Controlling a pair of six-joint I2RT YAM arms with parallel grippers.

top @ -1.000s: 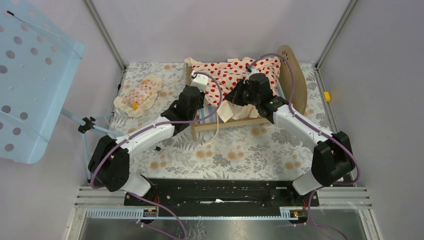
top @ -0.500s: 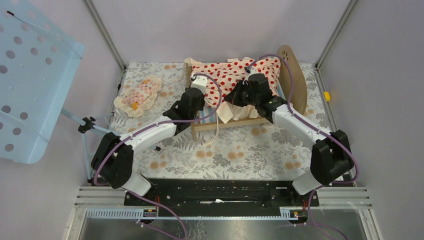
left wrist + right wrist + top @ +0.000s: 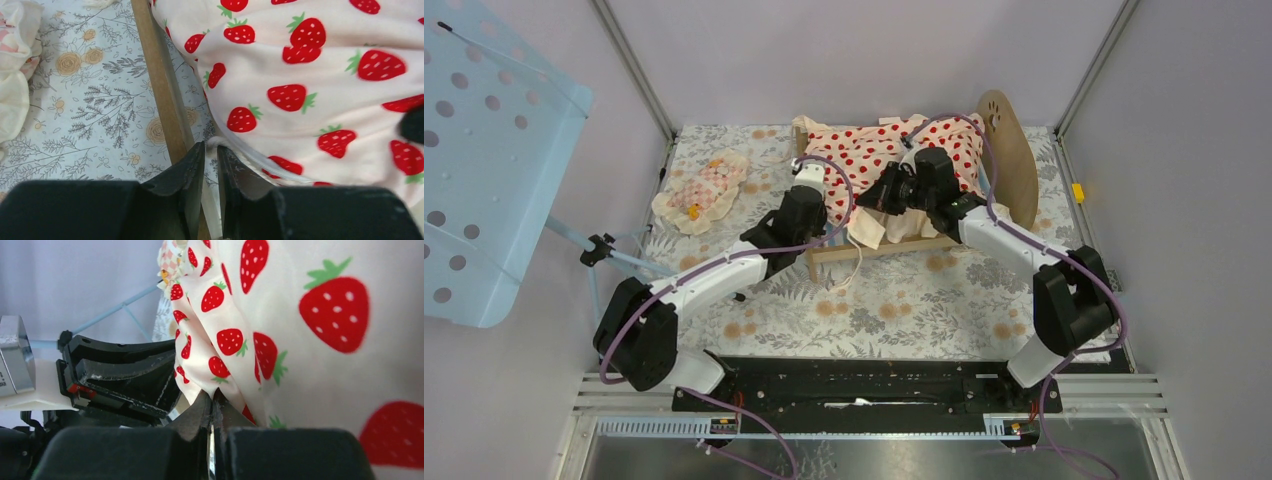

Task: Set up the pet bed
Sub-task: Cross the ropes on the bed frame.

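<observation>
While right jaws pinch blanket [image 3: 879,150] draping pet bed [image 3: 1014,160], left jaws seemingly part-open.

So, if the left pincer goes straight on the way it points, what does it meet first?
Probably the hem of the strawberry blanket, just past the tips of the left pincer; the wooden rail of the pet bed runs close beside, though depth is unclear.

Soft, even light from above fills the top view, and only faint shadows lie on the table [image 3: 904,300] beneath the arms. Wrist views are bright; the blanket [image 3: 320,355] looks slightly soft up close — the black fingers [image 3: 182,197] show little detail.
</observation>
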